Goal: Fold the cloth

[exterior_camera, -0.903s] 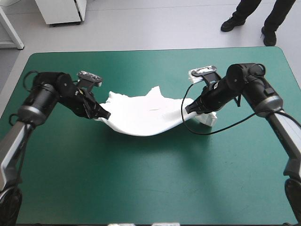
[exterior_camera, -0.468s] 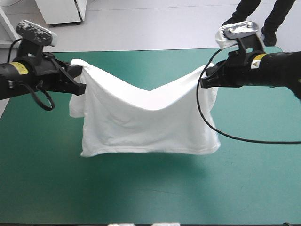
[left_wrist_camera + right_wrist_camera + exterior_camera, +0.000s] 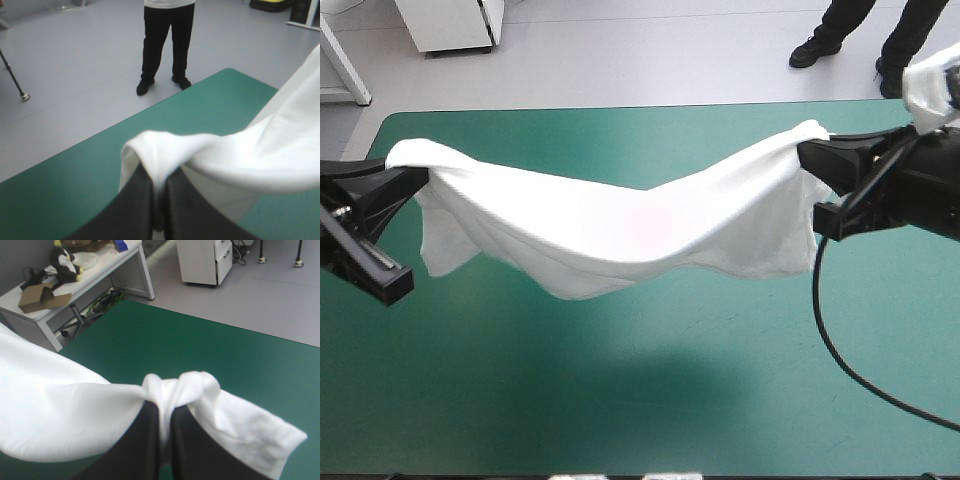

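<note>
The white T-shirt (image 3: pixel 620 225) hangs stretched in the air above the teal-green table, sagging in the middle between both arms. My left gripper (image 3: pixel 418 172) is shut on its left end, the cloth bunched over the black fingertips (image 3: pixel 159 182). My right gripper (image 3: pixel 807 152) is shut on the right end, where a fold of the T-shirt (image 3: pixel 75 415) wraps the fingertips (image 3: pixel 164 412). A sleeve or corner droops below each grip. The lower hem hangs free of the table.
The teal-green table (image 3: pixel 650 400) lies bare beneath the hanging T-shirt, its far edge (image 3: pixel 650 106) behind it. A shadow of the cloth falls on the cover near the middle.
Both arms rose and spread apart from the table, lifting the T-shirt from a heap into the air. Since just before, it has swung from hanging down to stretched nearly level.
</note>
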Action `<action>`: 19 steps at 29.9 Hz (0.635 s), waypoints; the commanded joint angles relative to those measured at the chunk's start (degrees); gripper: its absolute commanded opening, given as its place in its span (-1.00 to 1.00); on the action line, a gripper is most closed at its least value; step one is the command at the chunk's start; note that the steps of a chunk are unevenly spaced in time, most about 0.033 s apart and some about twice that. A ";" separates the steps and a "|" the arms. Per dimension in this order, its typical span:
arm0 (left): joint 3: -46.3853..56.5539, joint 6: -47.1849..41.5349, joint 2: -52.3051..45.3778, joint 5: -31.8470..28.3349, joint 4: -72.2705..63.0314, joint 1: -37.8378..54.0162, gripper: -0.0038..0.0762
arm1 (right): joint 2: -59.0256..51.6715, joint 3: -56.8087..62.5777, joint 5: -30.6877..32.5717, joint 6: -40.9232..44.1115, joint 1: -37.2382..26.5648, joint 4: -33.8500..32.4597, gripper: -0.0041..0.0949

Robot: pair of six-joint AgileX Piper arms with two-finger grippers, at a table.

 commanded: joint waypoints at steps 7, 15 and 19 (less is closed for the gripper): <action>-0.16 -5.06 -1.21 2.29 -0.06 -1.94 -0.93 | -3.83 0.58 -0.05 2.86 -0.18 3.75 -0.94; 14.83 -8.86 -2.24 2.40 -0.72 -1.94 -0.93 | -4.74 20.41 -0.05 3.27 -0.18 3.95 -0.94; 26.42 -9.64 -1.36 2.29 0.21 -1.81 -0.93 | -4.66 30.54 -2.51 2.04 -0.18 1.83 -0.94</action>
